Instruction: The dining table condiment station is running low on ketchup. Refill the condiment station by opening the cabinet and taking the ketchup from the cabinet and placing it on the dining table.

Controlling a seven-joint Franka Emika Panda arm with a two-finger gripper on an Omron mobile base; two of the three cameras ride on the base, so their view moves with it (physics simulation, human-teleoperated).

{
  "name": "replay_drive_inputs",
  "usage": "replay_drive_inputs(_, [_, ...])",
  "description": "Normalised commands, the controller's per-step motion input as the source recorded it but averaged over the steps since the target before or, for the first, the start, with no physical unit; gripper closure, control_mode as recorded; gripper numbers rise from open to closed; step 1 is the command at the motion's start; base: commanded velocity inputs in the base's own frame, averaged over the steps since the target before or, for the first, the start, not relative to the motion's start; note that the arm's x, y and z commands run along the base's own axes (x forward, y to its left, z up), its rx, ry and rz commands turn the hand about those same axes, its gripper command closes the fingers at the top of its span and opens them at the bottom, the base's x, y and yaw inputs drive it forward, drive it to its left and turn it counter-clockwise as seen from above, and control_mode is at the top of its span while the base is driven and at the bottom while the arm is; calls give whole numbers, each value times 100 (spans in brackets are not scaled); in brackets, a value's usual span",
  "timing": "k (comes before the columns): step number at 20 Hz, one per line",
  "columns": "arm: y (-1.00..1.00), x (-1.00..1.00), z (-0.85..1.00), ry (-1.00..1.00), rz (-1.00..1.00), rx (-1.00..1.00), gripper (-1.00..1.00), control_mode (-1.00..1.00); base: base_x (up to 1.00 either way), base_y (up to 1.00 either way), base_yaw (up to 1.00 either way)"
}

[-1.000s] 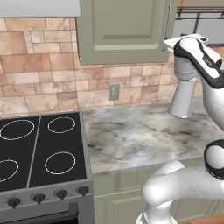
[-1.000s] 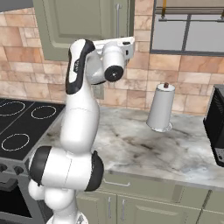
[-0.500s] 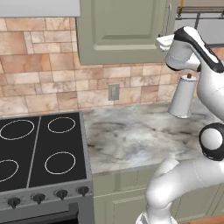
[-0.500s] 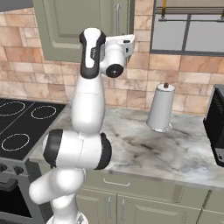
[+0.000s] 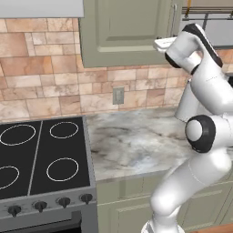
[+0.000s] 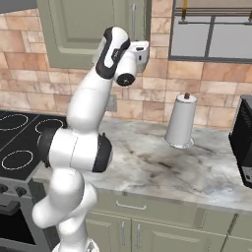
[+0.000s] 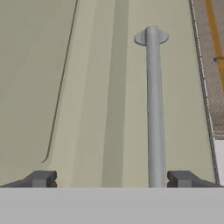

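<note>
Sage-green cabinet (image 7: 87, 87) shut, your gripper (image 7: 111, 179) hangs wide open and empty, its fingertips straddling the metal bar handle (image 7: 153, 109) for a pull.

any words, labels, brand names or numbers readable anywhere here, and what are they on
None: no text can be read in these pictures.
The cabinet door and its bar handle are plain.
The stove knobs carry no readable marks.
The paper towel roll and the wall outlet show no print.
</note>
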Motion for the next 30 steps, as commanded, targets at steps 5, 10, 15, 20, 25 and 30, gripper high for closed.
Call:
replay_drive_inputs(5, [0, 28, 0, 9, 1, 0, -100, -100, 0, 0, 0])
replay_drive_inputs(10, [0, 33, 0, 20, 4, 0, -100, -100, 0, 0, 0])
replay_drive_inputs(15, [-5, 30, 0, 20, 11, 0, -100, -100, 0, 0, 0])
replay_drive_inputs(20, [0, 35, 0, 15, 12, 0, 100, -100, 0, 0, 0])
replay_drive_inputs(25, [34, 7, 0, 1, 13, 0, 100, -100, 0, 0, 0])
replay_drive_inputs(30, [86, -16, 0, 0, 22, -2, 100, -100, 0, 0, 0])
